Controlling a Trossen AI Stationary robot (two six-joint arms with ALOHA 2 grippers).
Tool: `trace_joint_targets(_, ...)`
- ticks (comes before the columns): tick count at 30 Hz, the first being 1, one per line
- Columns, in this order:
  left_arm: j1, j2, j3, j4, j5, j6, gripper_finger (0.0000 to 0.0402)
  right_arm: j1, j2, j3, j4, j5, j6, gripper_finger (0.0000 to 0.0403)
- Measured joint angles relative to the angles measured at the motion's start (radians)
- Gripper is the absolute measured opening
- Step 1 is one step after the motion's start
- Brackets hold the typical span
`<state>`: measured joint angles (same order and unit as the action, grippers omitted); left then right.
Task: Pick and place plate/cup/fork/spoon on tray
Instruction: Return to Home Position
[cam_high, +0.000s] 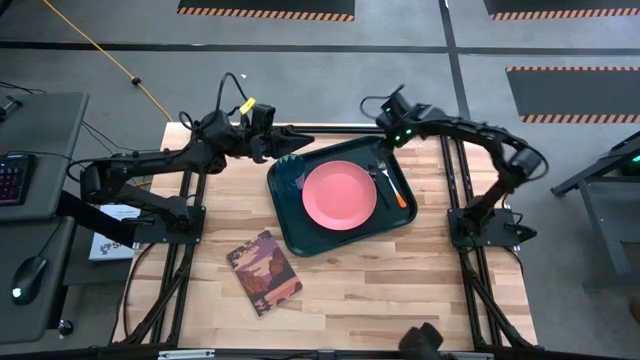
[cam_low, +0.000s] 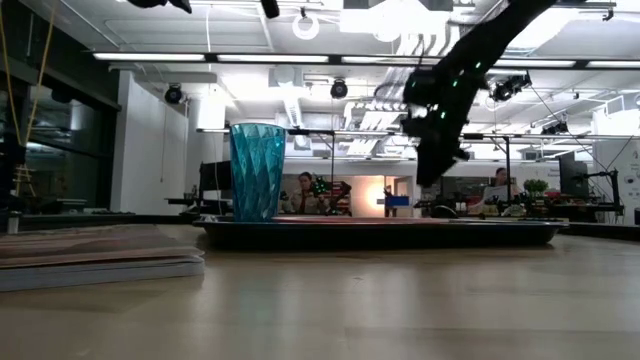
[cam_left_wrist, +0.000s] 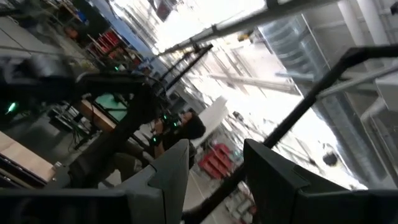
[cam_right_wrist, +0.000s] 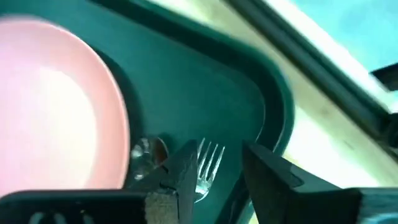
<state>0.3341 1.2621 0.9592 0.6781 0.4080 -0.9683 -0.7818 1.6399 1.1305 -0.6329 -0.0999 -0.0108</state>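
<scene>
- Nearest you in the low view lies the rectangular book with the maroon patterned cover (cam_low: 95, 258), flat on the wooden table (cam_high: 400, 270); its cover lettering is too small to read.
- You see the large dark green rectangular plastic tray (cam_high: 330, 235) behind it, toward the table's far side.
- On the tray rest the flat round salmon-pink plastic plate (cam_high: 340, 194) at centre and the translucent teal plastic cup (cam_low: 257, 171), upright in the corner nearest the left arm.
- Your small fork with metal tines and orange handle (cam_high: 392, 188) and the slender dark spoon (cam_right_wrist: 147, 157) lie side by side just beside the plate, on the right arm's side.
- Your right gripper (cam_right_wrist: 217, 171) hovers above the fork's tines, fingers parted, holding nothing.
- Your left gripper (cam_left_wrist: 217, 168) is raised near the tray's far corner, fingers spread and empty.
</scene>
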Motion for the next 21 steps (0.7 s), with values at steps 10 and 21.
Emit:
trace_joint_targets(10,0.073,-0.003,0.0,-0.109,0.205,0.1,0.013,0.037,-0.23,0.0,0.035,-0.193,0.102,0.0119)
trace_joint_targets(21,-0.051,-0.181,-0.134,-0.432,-0.068,0.377,0.0009,0.249,-0.325,0.0,0.088,-0.219,0.195,0.0017)
